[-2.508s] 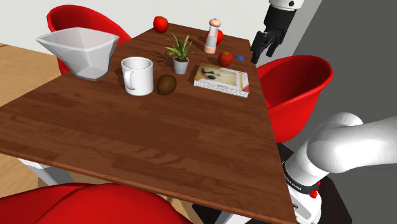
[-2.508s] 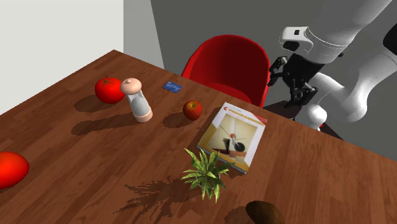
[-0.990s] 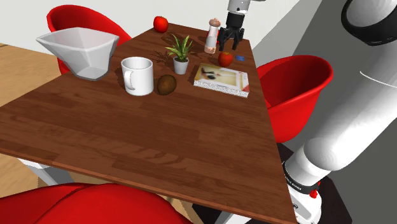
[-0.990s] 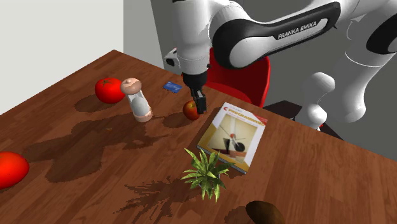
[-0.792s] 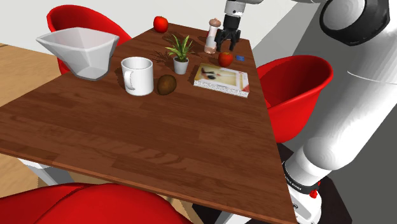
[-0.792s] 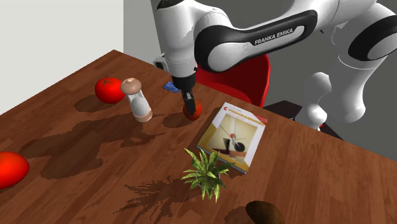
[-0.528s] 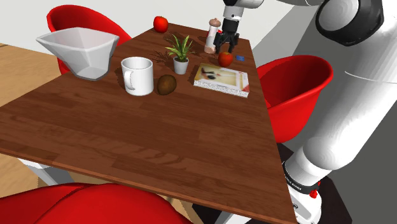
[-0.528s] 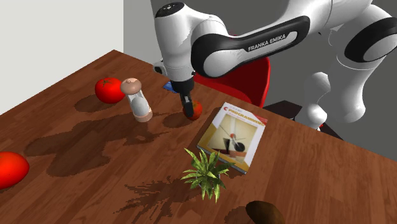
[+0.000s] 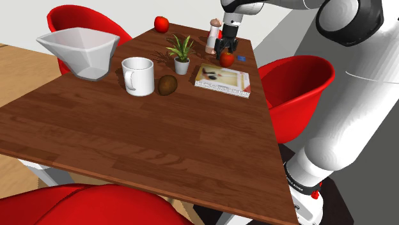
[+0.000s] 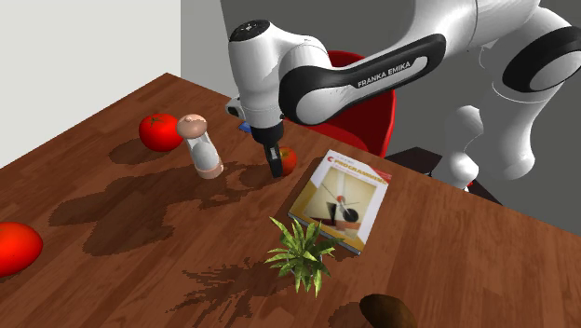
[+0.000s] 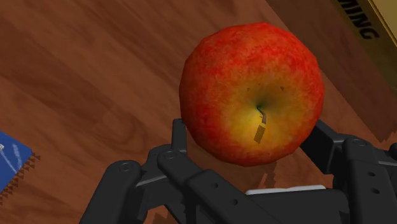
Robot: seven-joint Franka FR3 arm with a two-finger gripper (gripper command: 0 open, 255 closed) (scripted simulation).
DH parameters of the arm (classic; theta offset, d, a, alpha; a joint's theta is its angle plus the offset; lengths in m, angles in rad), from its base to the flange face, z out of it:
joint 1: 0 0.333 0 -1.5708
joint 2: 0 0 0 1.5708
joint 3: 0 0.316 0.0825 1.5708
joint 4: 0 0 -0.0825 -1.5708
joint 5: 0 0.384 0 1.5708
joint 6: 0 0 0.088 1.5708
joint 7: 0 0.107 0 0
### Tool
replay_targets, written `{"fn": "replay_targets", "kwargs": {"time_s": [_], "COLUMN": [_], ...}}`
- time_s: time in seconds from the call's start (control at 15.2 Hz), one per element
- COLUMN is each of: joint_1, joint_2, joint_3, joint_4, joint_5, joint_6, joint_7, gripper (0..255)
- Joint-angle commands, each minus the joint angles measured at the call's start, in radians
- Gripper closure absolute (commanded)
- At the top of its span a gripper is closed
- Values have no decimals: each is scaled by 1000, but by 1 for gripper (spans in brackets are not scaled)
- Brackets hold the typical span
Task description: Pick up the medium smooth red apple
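The red apple (image 9: 227,60) (image 10: 288,158), yellowish around its stem (image 11: 254,95), rests on the brown wooden table (image 9: 160,140) near the far edge, between the pepper mill (image 9: 211,35) and the book (image 9: 222,80). My black gripper (image 9: 225,51) (image 10: 276,166) (image 11: 251,130) comes straight down onto it. In the wrist view the two fingers (image 11: 180,130) press against opposite sides of the apple, shut on it.
A blue card (image 9: 241,58) lies just past the apple. A potted plant (image 9: 181,54), a kiwi (image 9: 167,85), a white mug (image 9: 139,76) and a white bowl (image 9: 78,52) stand further along. A tomato (image 10: 160,131) sits beyond the mill. Red chairs (image 9: 297,89) ring the table.
The gripper came down around the apple and its fingers closed onto it. The apple has stayed in place on the table.
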State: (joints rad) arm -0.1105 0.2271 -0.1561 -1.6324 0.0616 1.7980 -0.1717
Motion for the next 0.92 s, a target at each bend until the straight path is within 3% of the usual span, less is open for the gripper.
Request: {"fn": "replay_targets", "kwargs": {"time_s": [0.0,0.4,0.86], "joint_1": [0,0,-2], "joint_2": [1,0,-4], "joint_3": [0,0,-1], "joint_4": [-1,-3,86], "joint_5": [0,0,-2], "joint_6": [0,2,-91], "joint_7": [0,0,3], "gripper": [255,255,255]}}
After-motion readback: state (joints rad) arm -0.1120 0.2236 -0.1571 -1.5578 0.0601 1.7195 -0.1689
